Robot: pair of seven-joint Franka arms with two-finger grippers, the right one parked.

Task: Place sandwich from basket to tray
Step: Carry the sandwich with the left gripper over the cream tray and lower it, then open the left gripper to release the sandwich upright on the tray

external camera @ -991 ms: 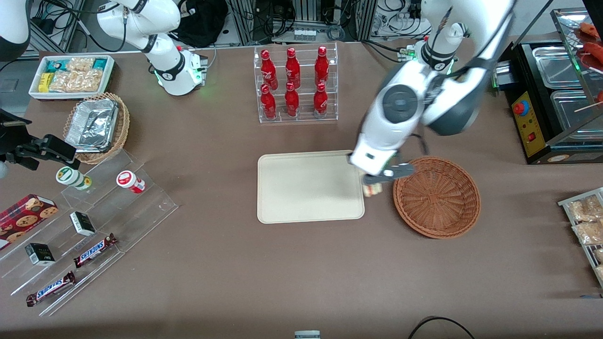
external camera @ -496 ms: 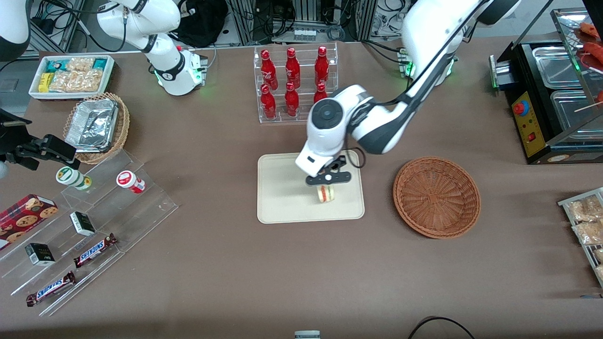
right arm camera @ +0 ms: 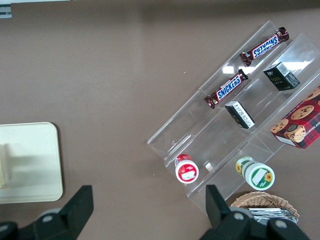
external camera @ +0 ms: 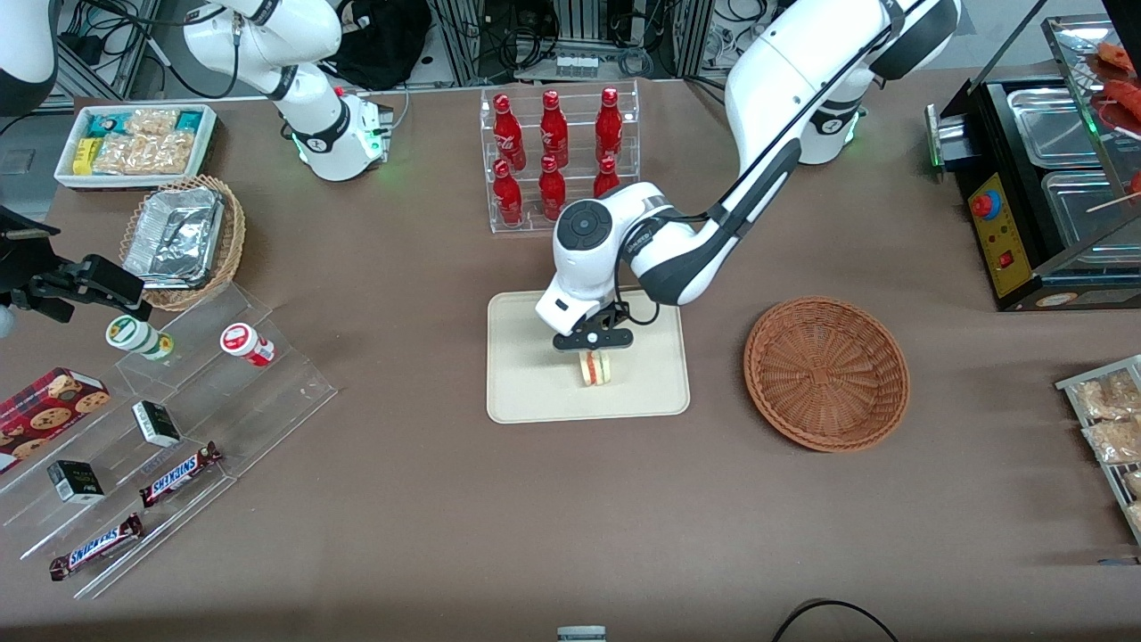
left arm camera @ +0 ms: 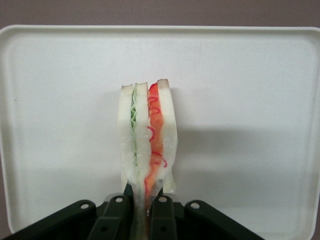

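From the front, the gripper (external camera: 593,340) holds the sandwich (external camera: 595,367) over the tray (external camera: 526,397), well apart from the basket (external camera: 827,372), and the wrist camera shows both fingers (left arm camera: 116,215) pinching its soft, light, squashy bread edge.

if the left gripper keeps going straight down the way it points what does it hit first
Most likely the tray. The left gripper points down over it, shut on the sandwich, so the sandwich's lower edge would meet the tray surface first. How much gap remains is unclear.

End effector (left arm camera: 141,212) pinches sandwich (left arm camera: 147,142) over tray (left arm camera: 250,100).
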